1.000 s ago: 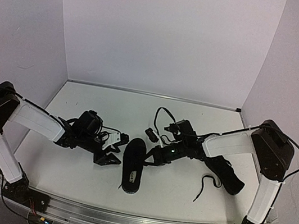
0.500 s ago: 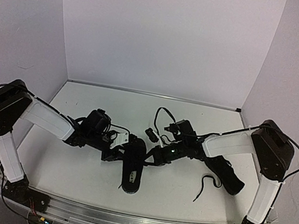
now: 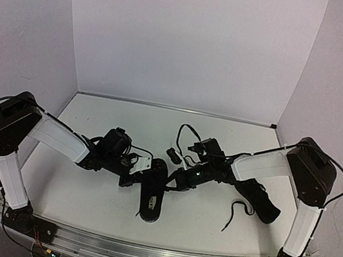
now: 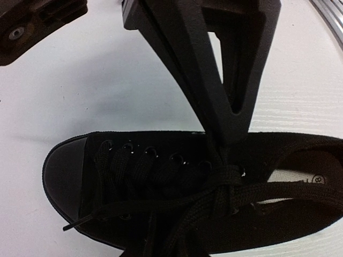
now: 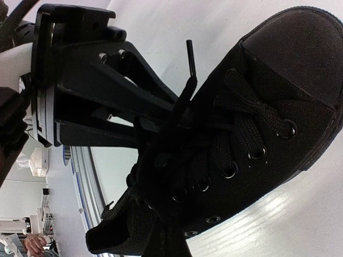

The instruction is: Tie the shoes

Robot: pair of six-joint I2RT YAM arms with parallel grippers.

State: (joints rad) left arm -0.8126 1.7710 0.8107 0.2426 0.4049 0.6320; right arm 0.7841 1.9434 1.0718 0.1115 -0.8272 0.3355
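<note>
One black shoe point(image 3: 152, 198) lies mid-table, toe pointing away, its pale insole label showing. My left gripper point(image 3: 139, 177) presses in from the shoe's left. Its jaws are shut, tips together on the lace knot point(image 4: 229, 152) above the eyelets, over the shoe point(image 4: 64, 171). My right gripper point(image 3: 173, 180) sits against the shoe's right side, shut, with lace strands running down into it point(image 5: 171, 214). A free lace end point(image 5: 188, 53) sticks up beside the right gripper's fingers point(image 5: 107, 107). The second shoe point(image 3: 263, 203) lies at the right, partly under my right forearm.
A loose lace point(image 3: 236, 212) trails from the second shoe toward the front edge. A black cable point(image 3: 187, 130) loops above my right wrist. The metal rail point(image 3: 151, 256) runs along the near edge. White walls close the back and both sides.
My left arm has swung right from beside the shoe onto it, and its jaws have closed on the lace knot. The right arm and both shoes have stayed put.
</note>
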